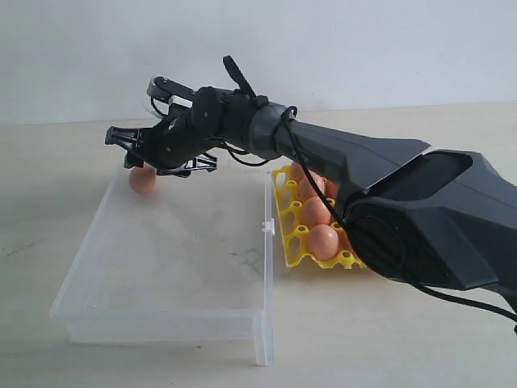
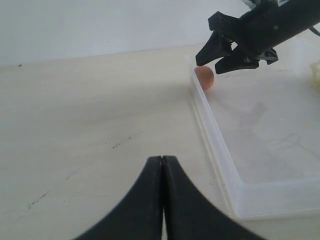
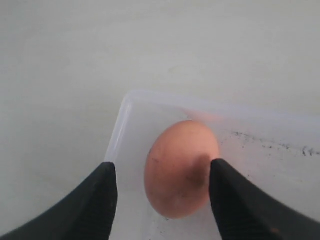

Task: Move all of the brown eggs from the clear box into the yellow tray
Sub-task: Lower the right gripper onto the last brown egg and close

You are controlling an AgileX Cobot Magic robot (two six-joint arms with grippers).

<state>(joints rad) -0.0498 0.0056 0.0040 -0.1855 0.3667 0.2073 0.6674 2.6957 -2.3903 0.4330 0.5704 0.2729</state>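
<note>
Straddling the lone brown egg (image 1: 142,179) in a far corner of the clear box (image 1: 178,267) with the right gripper (image 2: 208,65), jaws spread, unclamped, for transfer to the yellow tray (image 1: 284,212) beside the box; parking the left gripper (image 2: 162,200), jaws pressed together, outside the box.

A pale tabletop (image 1: 363,347) with faint dark scuffs (image 2: 117,145) meets a plain white wall (image 1: 363,48).

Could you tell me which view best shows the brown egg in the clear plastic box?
The right wrist view: the smooth brown egg fills the centre, close up. The exterior and left wrist views show it small, in a corner of the clear plastic box.
</note>
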